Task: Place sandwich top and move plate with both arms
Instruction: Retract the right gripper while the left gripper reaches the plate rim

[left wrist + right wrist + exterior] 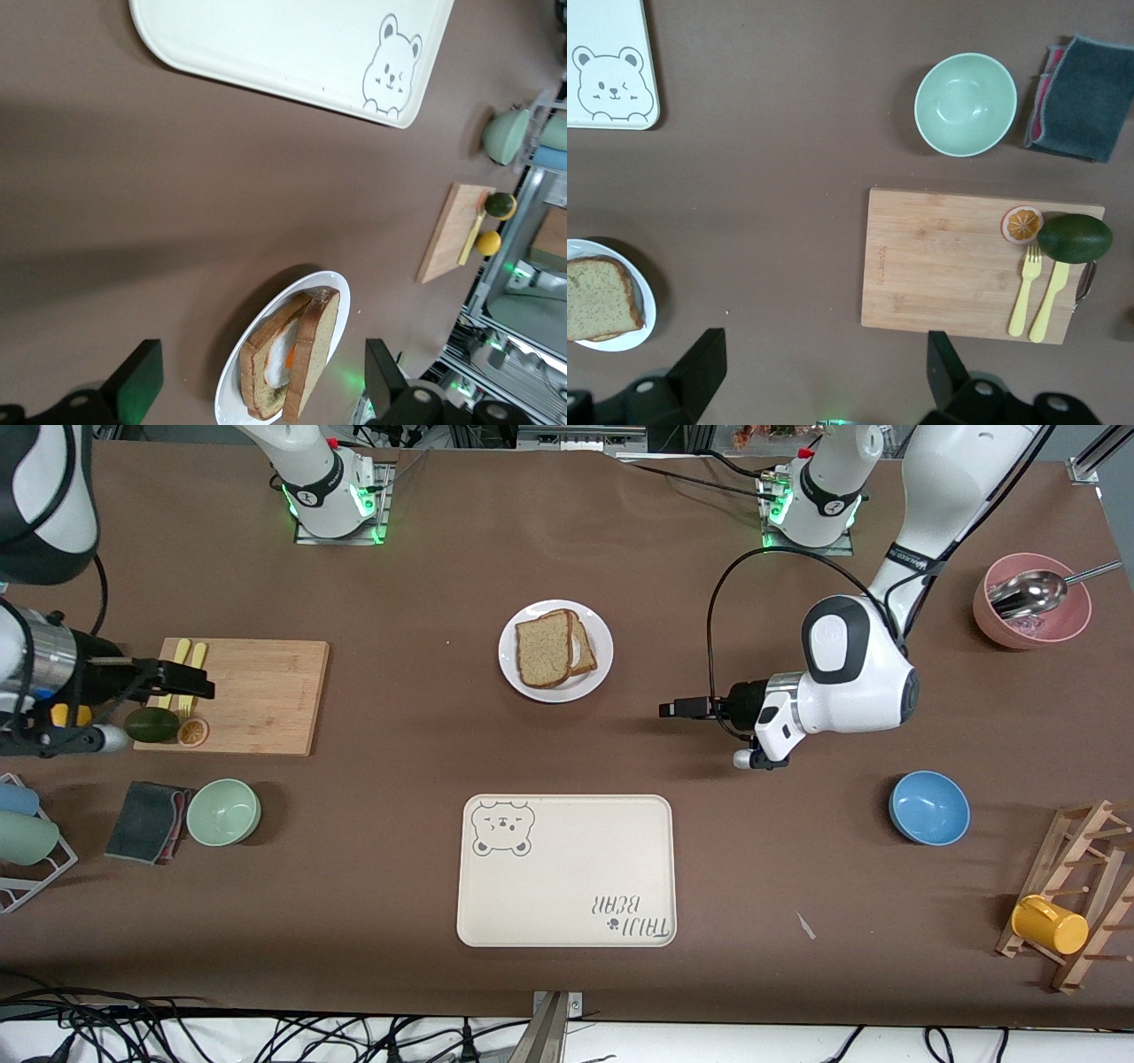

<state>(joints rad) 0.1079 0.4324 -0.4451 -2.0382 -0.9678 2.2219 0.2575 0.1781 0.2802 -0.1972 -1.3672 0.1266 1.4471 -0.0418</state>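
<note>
Tray: cream rectangular tray [567,886] w/ bear drawing, nearest the front camera, mid-table.
Plate: small round white plate [596,677], farther from camera than tray, mid-table between the two arm bases.
Sandwich top: brown speckled slice [542,648] lying on the plate, covering most of a second slice [586,646] w/ egg white peeking out beside it.
Left gripper: left gripper [680,708] over bare table toward left arm's end from plate, apart from it; fingers spread, nothing between them.
Right gripper: right gripper [190,682] over wooden cutting board [257,695] at right arm's end; fingers apart, holding nothing.
On board: avocado [151,724], orange slice [192,732], yellow fork + knife [1041,301].
Near board: green bowl [223,812], dark cloth [146,821], both nearer camera.
Left arm's end: blue bowl [928,808], pink bowl [1032,624] w/ metal spoon [1032,592], wooden rack [1081,890] w/ yellow cup [1050,924].
</note>
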